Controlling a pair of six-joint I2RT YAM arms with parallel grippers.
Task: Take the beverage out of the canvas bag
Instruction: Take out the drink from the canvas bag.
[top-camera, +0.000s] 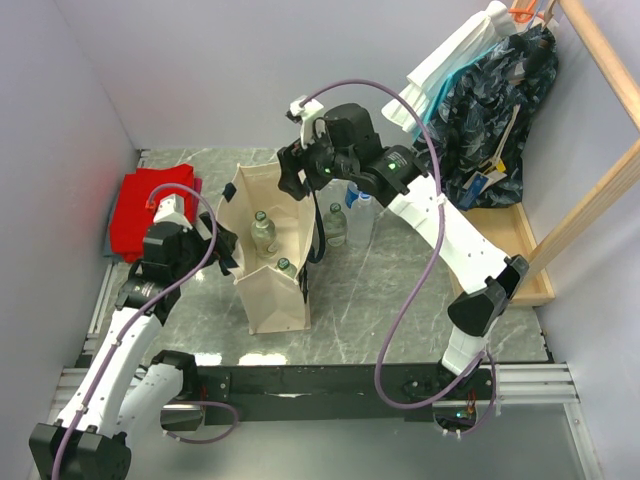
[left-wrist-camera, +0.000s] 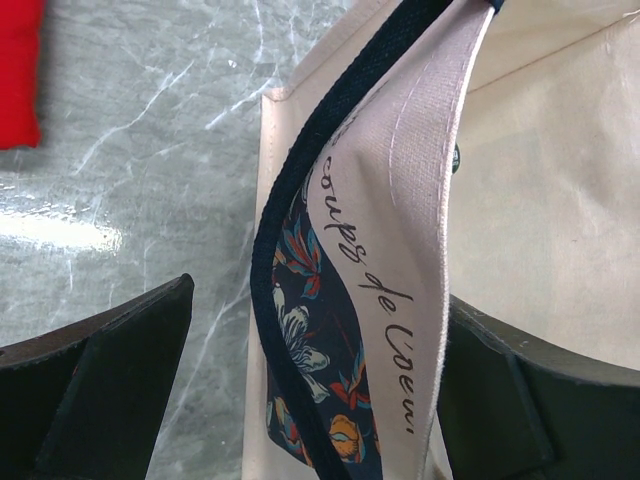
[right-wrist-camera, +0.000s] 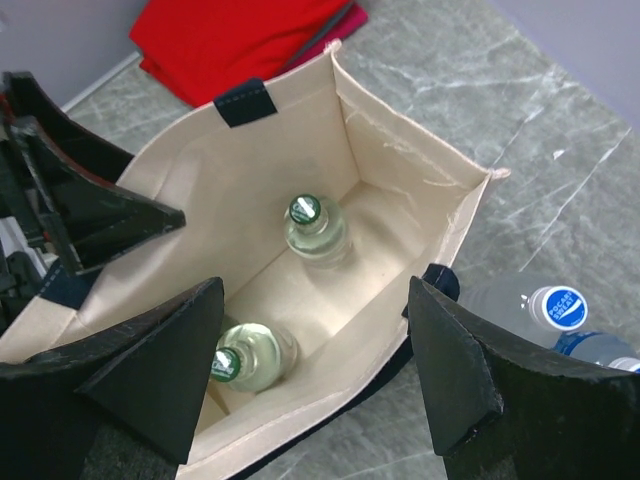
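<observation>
Right hand (right-wrist-camera: 315, 370), fingers apart, hovers over the open bag (top-camera: 275, 295) mid-worktop (top-camera: 400, 300), two bottles (right-wrist-camera: 318, 230) inside; left hand (left-wrist-camera: 318, 300) straddles its left wall, fingers apart, unclamped.

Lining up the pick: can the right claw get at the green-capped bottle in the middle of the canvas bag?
Probably yes. The right claw hangs open above the canvas bag, whose mouth gapes wide, and nothing covers the green-capped bottle or crowds it.
</observation>
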